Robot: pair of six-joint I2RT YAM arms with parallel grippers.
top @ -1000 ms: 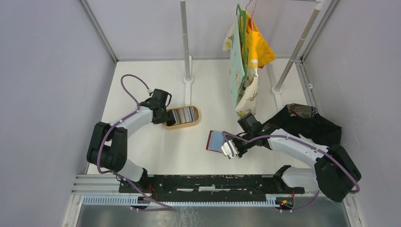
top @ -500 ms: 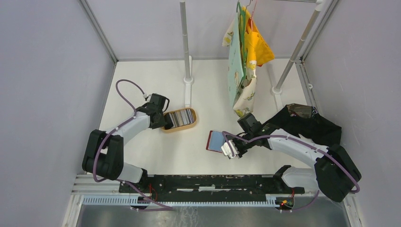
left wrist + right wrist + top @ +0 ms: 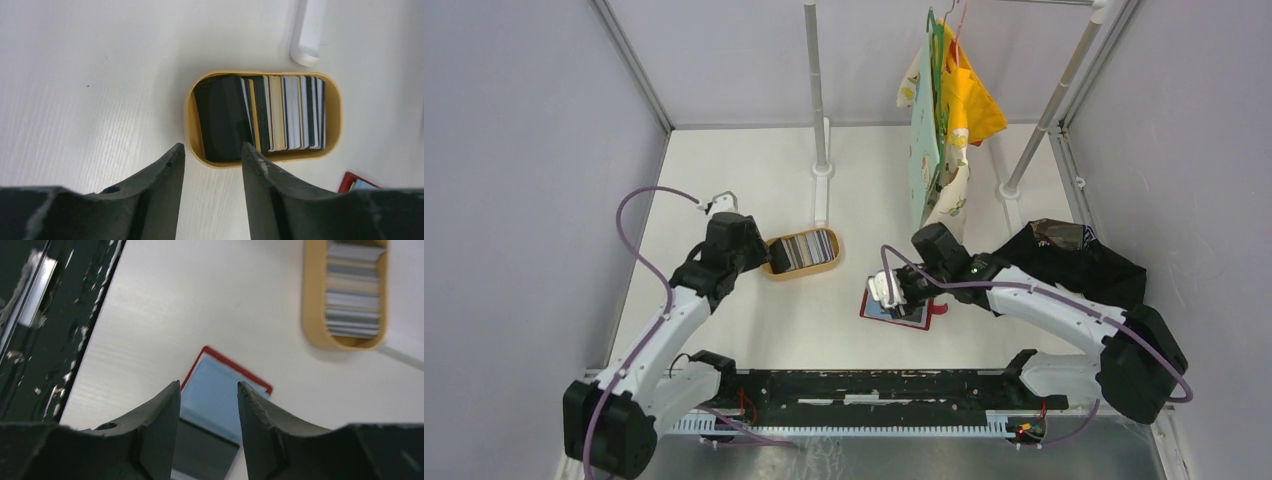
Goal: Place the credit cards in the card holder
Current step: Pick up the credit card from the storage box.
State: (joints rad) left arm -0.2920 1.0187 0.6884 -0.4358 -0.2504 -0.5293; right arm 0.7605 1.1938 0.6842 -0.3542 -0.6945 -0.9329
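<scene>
The left gripper (image 3: 769, 257), seen from above, hovers at the left end of the tan oval tray (image 3: 836, 250), in which the thin rectangular plastic credit cards (image 3: 804, 248), grey, silvery and dark, stand packed on edge. The right gripper (image 3: 892, 290) hangs over the small red leather-like folding card holder (image 3: 909, 312), which lies unfolded on the white table (image 3: 754, 320), well apart from the tray.

In the left wrist view the 2 fingers stand parted with nothing between them, aimed at the near end of the tray. A black card (image 3: 222, 117) leans there against the row, its broad face turned up, and 1 red corner of the card holder shows at the lower right.

In the right wrist view the jaws are likewise released and empty, straddling the grey-blue lining from above. A darker panel lies nearer the camera; whether it is a pocket or a card already seated, I cannot tell.

The step in hand looks like fetching 1 card. It would go best if the left fingers came down on the leaning black card alone, pinching its upper edge across its thickness and clear of the tray wall, so the neighbours are not dragged out.
</scene>
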